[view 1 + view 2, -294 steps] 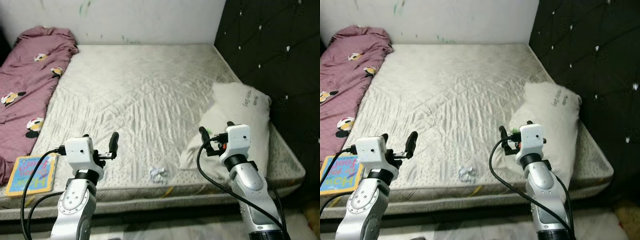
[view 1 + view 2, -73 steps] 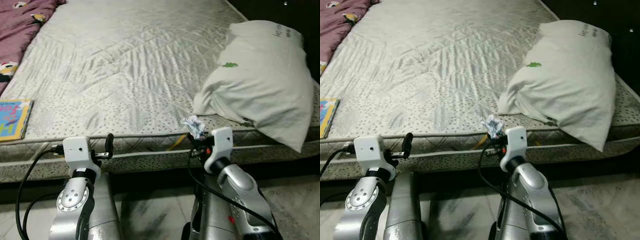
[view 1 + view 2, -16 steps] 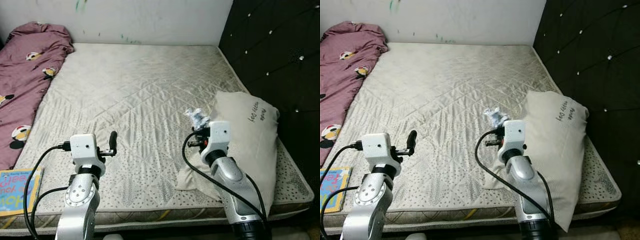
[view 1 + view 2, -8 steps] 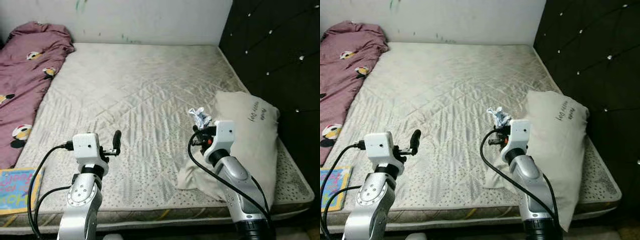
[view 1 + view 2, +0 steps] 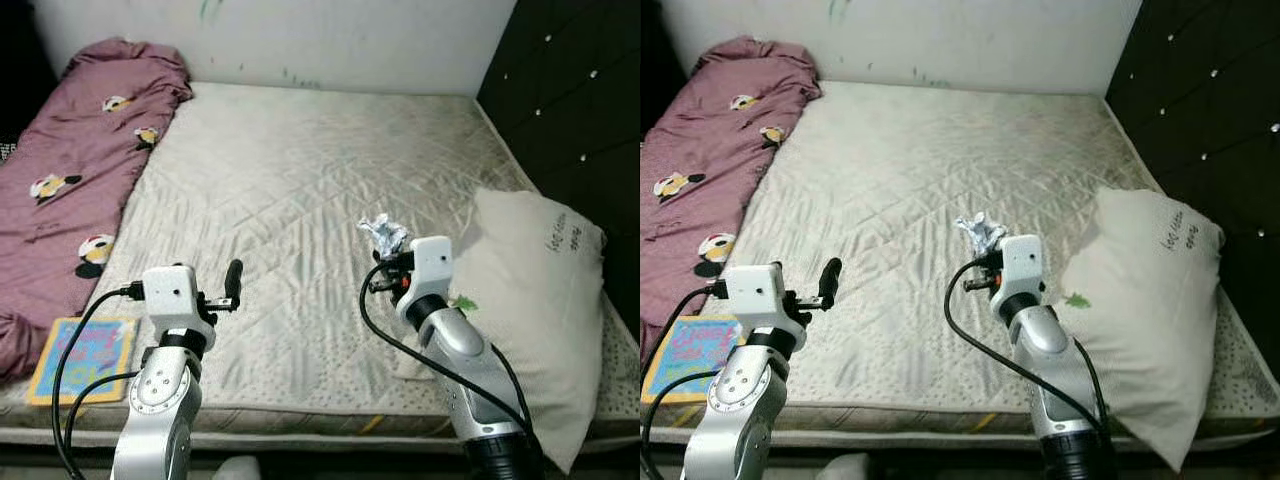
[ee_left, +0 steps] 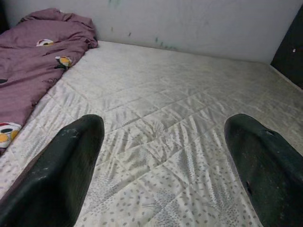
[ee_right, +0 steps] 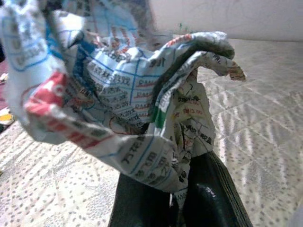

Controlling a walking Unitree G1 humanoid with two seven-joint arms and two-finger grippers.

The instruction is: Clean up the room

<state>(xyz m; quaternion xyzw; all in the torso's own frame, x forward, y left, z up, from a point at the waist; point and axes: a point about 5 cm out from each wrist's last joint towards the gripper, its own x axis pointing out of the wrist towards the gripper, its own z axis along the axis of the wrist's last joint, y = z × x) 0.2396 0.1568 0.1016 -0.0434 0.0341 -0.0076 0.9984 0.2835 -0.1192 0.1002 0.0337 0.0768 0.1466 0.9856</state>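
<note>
I see a big bed mattress (image 5: pixel 300 170) with a white wall (image 5: pixel 330 40) at 12 o'clock. At 2 o'clock there is a black padded headboard (image 5: pixel 580 110).

Both silver arms are raised forward, forearms angled up and wrists level. Left gripper (image 5: pixel 233 275): its black fingers (image 6: pixel 71 161) are spread wide apart, holding nothing. Right gripper (image 5: pixel 385 250): fingers (image 7: pixel 208 198) pressed together, pinching a crumpled paper wad (image 5: pixel 383 232) above the wrist. Black cables loop down from each wrist.
</note>
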